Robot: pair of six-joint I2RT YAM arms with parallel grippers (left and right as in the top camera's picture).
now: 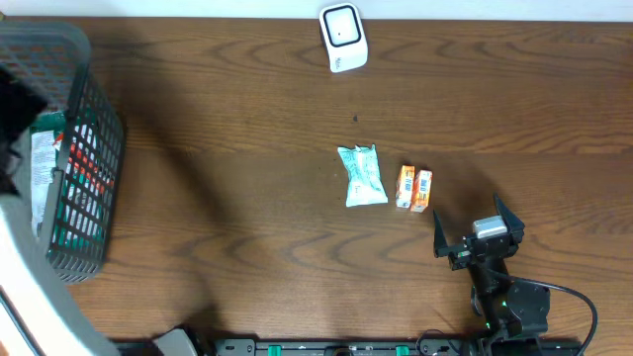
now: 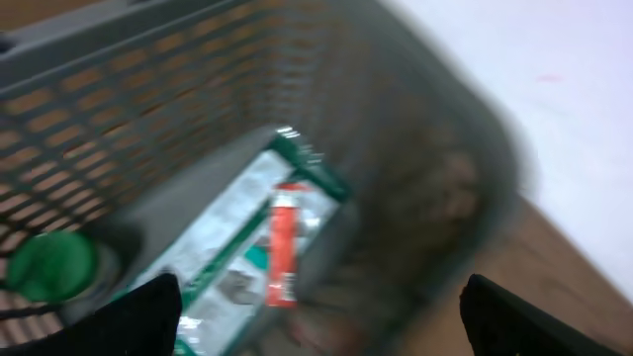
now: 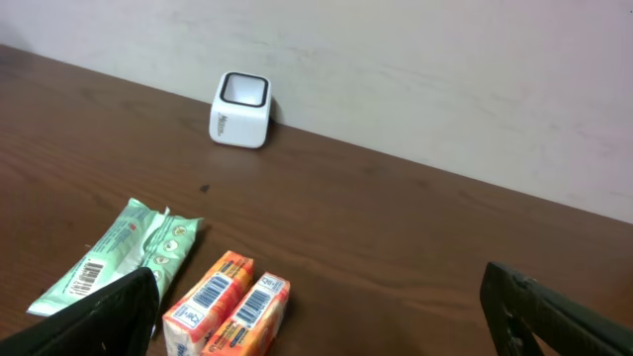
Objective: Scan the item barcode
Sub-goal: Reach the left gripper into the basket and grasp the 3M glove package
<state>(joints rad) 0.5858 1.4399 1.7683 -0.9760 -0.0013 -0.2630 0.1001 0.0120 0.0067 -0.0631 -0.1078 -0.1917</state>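
Left pincer (image 2: 321,292), released, hangs over the basket (image 2: 119,89) at the counter's (image 1: 247,119) left edge. Right pincer (image 1: 466,206), released, sits near two orange cartons (image 1: 414,188).

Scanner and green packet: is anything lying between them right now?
Nothing but bare tabletop and one tiny dark speck between the white scanner and the green packet, clear in the overhead and right wrist views.
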